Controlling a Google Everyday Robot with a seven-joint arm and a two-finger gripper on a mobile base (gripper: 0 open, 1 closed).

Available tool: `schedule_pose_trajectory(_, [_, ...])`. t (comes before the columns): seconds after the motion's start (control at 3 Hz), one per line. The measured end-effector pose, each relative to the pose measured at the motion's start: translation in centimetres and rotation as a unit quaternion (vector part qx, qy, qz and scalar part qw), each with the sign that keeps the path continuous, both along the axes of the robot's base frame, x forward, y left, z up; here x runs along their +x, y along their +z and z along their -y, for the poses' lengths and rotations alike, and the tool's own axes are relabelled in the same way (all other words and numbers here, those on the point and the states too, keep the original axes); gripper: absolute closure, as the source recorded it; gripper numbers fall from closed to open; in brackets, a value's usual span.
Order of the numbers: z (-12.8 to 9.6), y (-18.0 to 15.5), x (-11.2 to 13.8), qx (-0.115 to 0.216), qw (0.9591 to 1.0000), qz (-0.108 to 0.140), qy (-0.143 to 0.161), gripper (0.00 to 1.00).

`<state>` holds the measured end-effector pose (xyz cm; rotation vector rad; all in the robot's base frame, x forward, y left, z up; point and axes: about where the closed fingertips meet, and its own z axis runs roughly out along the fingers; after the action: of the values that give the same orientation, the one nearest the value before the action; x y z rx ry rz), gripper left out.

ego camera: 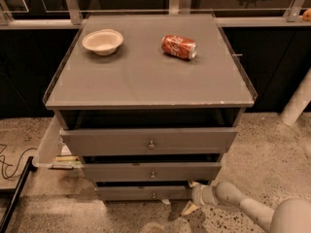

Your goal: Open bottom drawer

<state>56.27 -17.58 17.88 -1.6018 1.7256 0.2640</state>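
Single camera view, looking down on a grey three-drawer cabinet.

**Gripper.** The gripper [192, 197] sits low, just above the floor, at the right end of the bottom drawer [141, 193], touching or just beside that end of the front; which of the two cannot be told. It is spread wide open, and it shows no object in its hold. The pale arm [243, 205] runs from it to the lower right corner.

**Task object.** The bottom drawer is the lowest and narrowest of the three fronts, close to the floor. Its small round knob [153, 195] lies at the centre, left of the gripper and apart from it. A dark gap shows above the front.

**Other drawers.** The middle drawer [152, 171] sits above, and the top drawer [150, 141], the widest, above that. Each has one central knob and a dark gap over its front.

**Cabinet top.** The flat grey top [146, 81] carries a pale bowl [102, 41], upright at rear left, and a red can [179, 47] on its side at rear centre-right, well apart from the bowl.

**Writing.** The can bears white lettering on red, too blurred to read. No other label is legible.

**Surroundings.** There is a speckled floor [272, 144], a clear tray [48, 147] against the cabinet's left side, a thin cable [8, 165] at far left, and a white post [297, 103] at right.
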Motion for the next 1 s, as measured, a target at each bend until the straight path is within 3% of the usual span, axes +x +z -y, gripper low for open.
schedule_pose_trajectory(0.67, [0.0,-1.5,1.4,-0.016,0.9997,0.019,0.005,0.00])
schedule_pose_trajectory(1.0, [0.8,-2.4,1.6,-0.022,0.9997,0.011,0.004,0.00])
